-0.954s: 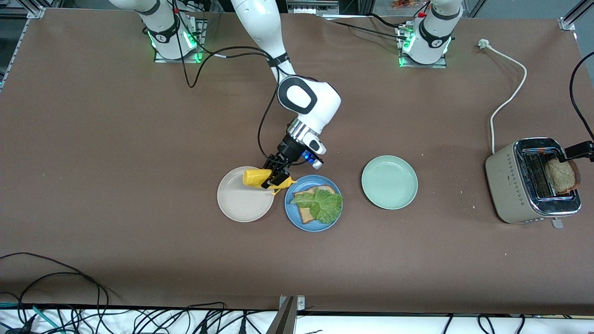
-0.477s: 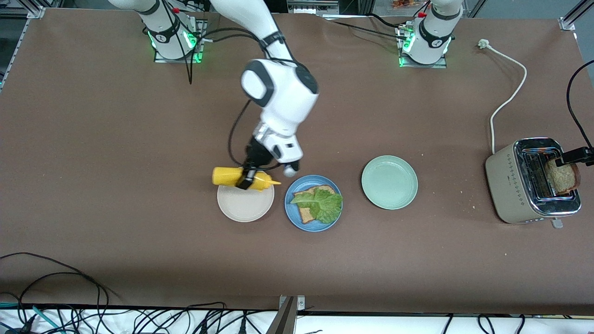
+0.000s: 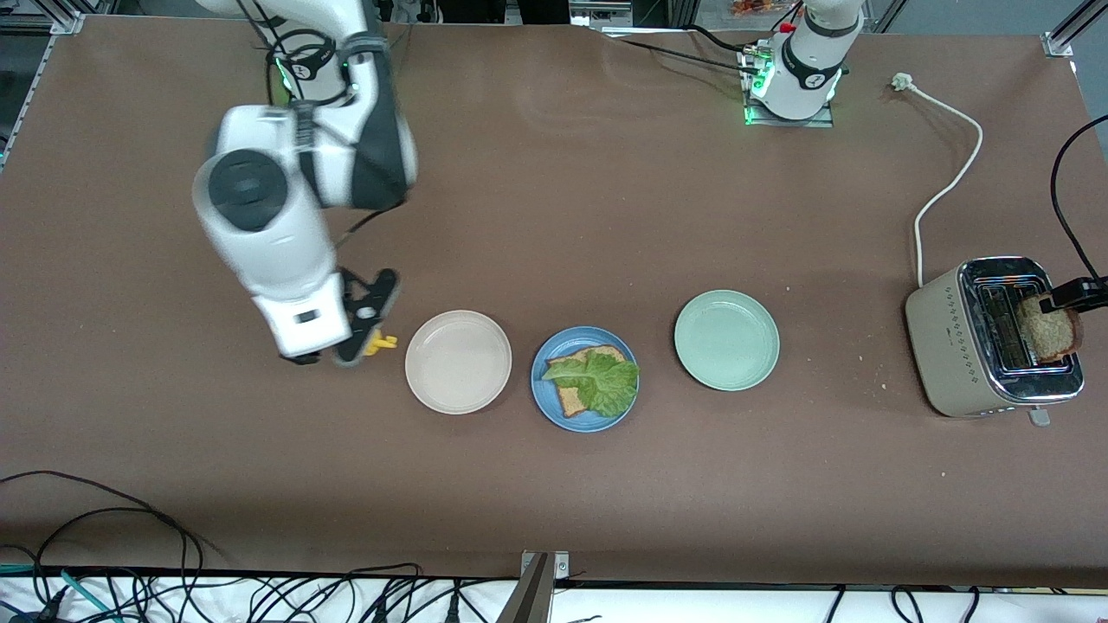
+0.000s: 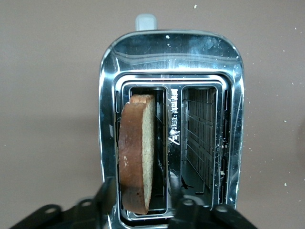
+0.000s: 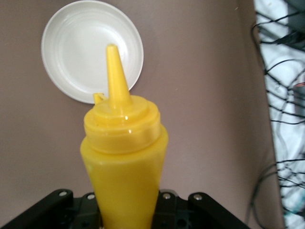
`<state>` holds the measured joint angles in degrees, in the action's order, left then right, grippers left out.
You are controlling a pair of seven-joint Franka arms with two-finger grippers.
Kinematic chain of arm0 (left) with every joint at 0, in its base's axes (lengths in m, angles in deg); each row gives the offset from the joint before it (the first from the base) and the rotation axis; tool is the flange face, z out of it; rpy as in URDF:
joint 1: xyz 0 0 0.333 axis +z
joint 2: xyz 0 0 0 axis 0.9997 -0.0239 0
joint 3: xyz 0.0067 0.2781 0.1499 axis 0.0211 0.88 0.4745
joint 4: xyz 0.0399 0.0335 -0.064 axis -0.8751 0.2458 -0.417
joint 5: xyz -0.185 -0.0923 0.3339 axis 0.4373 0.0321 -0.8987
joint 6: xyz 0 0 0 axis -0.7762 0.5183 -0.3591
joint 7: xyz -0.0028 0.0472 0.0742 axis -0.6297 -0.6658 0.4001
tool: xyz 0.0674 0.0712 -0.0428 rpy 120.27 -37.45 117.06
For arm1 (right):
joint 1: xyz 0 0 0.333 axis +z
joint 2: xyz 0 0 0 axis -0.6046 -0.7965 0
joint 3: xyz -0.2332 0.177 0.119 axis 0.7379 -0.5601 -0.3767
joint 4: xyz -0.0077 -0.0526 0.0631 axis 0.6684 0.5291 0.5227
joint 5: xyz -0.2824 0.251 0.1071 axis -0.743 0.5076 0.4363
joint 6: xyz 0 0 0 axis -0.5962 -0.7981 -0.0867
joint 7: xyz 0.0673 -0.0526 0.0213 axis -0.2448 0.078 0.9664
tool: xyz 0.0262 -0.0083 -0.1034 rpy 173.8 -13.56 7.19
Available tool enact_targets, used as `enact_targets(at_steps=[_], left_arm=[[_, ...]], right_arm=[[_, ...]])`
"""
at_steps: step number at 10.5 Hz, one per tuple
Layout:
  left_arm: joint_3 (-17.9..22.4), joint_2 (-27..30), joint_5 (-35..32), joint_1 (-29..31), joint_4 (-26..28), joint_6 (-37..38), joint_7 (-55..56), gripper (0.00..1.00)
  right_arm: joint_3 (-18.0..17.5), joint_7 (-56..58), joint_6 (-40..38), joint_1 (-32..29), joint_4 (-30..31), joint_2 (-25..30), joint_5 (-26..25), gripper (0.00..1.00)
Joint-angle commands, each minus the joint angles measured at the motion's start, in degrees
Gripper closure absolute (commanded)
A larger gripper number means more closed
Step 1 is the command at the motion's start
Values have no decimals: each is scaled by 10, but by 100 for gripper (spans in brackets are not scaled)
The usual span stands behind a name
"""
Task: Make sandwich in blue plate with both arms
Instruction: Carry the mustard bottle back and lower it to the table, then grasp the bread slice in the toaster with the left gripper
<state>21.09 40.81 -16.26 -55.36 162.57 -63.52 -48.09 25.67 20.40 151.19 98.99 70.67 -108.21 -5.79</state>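
The blue plate (image 3: 554, 415) holds one brown bread slice (image 3: 573, 400) with a green lettuce leaf (image 3: 599, 381) on top. A second bread slice (image 3: 1046, 330) stands in the toaster (image 3: 961, 346) and also shows in the left wrist view (image 4: 136, 152). My left gripper (image 3: 1063, 298) is open over the toaster, with a finger on each side of that slice (image 4: 140, 193). My right gripper (image 3: 365, 327) is shut on a yellow squeeze bottle (image 3: 382, 343), beside the beige plate toward the right arm's end. The right wrist view shows the bottle (image 5: 124, 152) in the gripper (image 5: 126, 212).
A beige-white plate (image 3: 458, 362) lies beside the blue plate and shows in the right wrist view (image 5: 71, 47). A pale green plate (image 3: 726, 339) lies between the blue plate and the toaster. The toaster's white cord (image 3: 948, 186) runs toward the bases. Cables (image 3: 104, 519) lie along the front edge.
My right arm has swung with the yellow bottle from over the beige and blue plates toward the right arm's end. My left gripper has sunk slightly around the slice in the toaster.
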Motion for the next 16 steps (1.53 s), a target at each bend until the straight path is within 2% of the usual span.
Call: enact_targets(at_steps=[1,3,5,6,7,9,11,12,13,16], left_arm=[[-4,-7,-9,4,-12,3,-9,78],[-4,-7,-9,4,-12,3,-9,85],[-4,-7,-10,4,-12,4,-9,100],[-4,-5,-10,4,-13,5,-9,100],[-5,0,-10,4,-13,8,-9,100],[-10,17,-10,3,-14,10,-8,100],[-13,42,-9,0,-17,21,-8,100],[-16,52,-9,0,-28,36,-7,100],[-21,61,-9,0,-42,53,-7,100],[-38,72,-9,-3,-87,123,-7,100]], right_arm=[[-7,164,-92,-108,39,28,165,100],[-14,292,-134,-176,81,21,269,100],[-19,434,-187,-226,125,3,352,100],[-42,510,-228,-263,142,-12,394,100],[-80,573,-261,-314,148,-29,423,100],[-199,652,-296,-440,147,-43,435,100],[-291,709,-298,-525,140,-75,432,100],[-318,732,-298,-547,140,-83,432,100],[-326,758,-300,-559,141,-90,433,100],[-330,773,-329,-585,126,-129,435,100]])
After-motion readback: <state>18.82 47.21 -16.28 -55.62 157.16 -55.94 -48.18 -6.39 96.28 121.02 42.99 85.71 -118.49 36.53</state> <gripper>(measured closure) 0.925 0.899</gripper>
